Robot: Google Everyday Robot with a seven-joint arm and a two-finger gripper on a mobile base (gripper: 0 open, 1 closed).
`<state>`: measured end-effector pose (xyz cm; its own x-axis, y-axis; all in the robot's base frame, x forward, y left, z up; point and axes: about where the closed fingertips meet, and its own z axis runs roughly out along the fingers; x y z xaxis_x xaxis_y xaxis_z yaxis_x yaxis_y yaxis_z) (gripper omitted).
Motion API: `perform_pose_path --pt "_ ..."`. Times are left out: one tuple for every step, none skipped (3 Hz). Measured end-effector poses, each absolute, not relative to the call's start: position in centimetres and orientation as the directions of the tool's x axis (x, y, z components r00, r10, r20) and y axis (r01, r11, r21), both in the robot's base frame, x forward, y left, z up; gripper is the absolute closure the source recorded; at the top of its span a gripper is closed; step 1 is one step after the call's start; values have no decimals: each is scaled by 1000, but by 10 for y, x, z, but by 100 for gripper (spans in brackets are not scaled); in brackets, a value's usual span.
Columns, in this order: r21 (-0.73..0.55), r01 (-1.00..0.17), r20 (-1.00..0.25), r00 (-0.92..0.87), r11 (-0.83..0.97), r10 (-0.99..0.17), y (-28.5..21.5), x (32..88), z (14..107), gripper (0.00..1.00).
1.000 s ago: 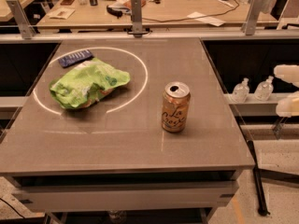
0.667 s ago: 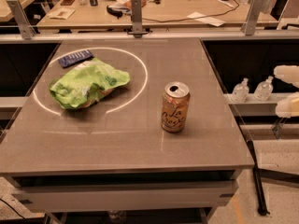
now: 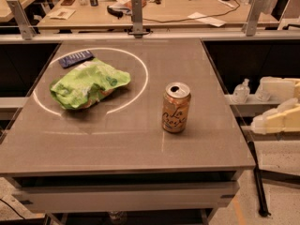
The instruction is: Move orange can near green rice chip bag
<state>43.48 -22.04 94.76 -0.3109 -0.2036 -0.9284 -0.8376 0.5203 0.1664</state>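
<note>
Grey table, cluttered benches behind — pale tool off right edge, state unclear

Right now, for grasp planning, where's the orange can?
The orange can stands on the table, right of centre, apart from the green rice chip bag on its left; end effector partly in view.

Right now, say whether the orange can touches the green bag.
Apart: camera view shows bare table between orange can and green rice chip bag. The hand is partly in view.
</note>
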Motion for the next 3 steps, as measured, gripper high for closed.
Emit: perform_pose_path --pt "102 -852 -956 -226 513 -186 -201 433 931 0" --pt "37 -863 -972 -149 503 -184 -194 436 911 0" --pt "-11 -884 -976 -92 468 -196 -187 440 889 0"
